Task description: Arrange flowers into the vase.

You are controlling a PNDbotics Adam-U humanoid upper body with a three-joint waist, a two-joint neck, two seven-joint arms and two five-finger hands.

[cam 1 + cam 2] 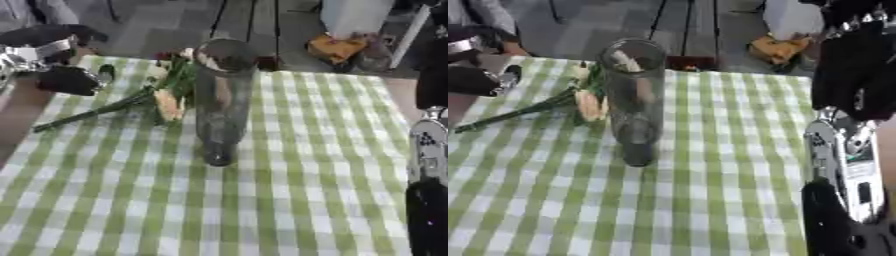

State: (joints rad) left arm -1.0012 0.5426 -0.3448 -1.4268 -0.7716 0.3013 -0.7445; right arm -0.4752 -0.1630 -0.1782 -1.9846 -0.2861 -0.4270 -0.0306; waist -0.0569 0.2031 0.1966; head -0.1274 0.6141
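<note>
A tall clear glass vase is seen standing upright on the table, a little left of the frame's centre. The table is covered with a green and white checked cloth. No stem can be seen standing inside the vase.

The flowers are laid flat on the cloth just to the left of the vase, in the upper left part of the frame. Their long green stems are stretched out toward the left edge, while the pale cream and reddish heads are gathered close beside the vase; whether they touch the glass cannot be told.

The left robot hand is shown at the upper left of the frame, black below a silver joint, and is held near the stems. Whether its fingers are apart or together cannot be told, and contact with the stems cannot be made out.

The right arm is seen along the right edge, black with a silver section, well apart from the vase. The right robot hand itself cannot be picked out, so its state cannot be told.
</note>
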